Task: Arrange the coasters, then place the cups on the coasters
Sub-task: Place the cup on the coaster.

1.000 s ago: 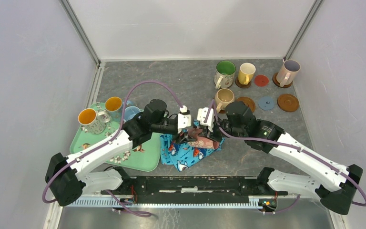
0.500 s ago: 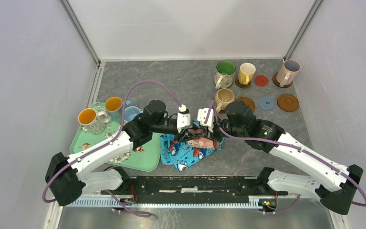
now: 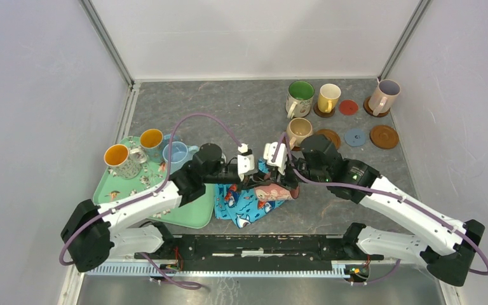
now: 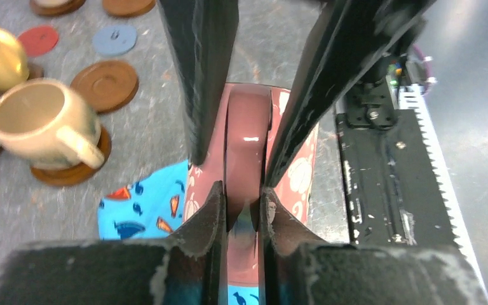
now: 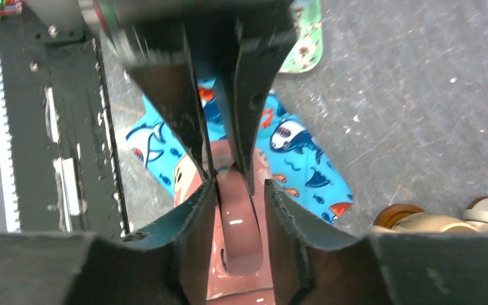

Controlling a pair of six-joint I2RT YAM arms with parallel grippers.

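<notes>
A pink cup (image 3: 271, 191) is held above the blue fish-print cloth (image 3: 248, 208), and both grippers meet at its handle (image 4: 248, 136). My left gripper (image 4: 240, 198) is shut on the handle. My right gripper (image 5: 238, 185) straddles the same handle (image 5: 238, 222) from the other side, open a little, with a thin gap at one finger. At the back right, a green-lined cup (image 3: 300, 96), a yellow cup (image 3: 328, 97), a beige cup (image 3: 299, 131) and a lilac-lined cup (image 3: 384, 95) stand on brown coasters. Red (image 3: 348, 107), blue-grey (image 3: 355, 136) and two brown coasters (image 3: 384, 136) lie bare.
A green floral tray (image 3: 190, 215) at the left holds two orange-lined cups (image 3: 117, 159) and a light blue cup (image 3: 176, 152). The black rail with the arm bases (image 3: 248, 244) runs along the near edge. Grey walls close the left and right sides.
My left gripper has closed onto the pink cup's handle and its arm has shifted slightly right. My right gripper's fingers have eased apart. The light blue cup now shows more fully.
</notes>
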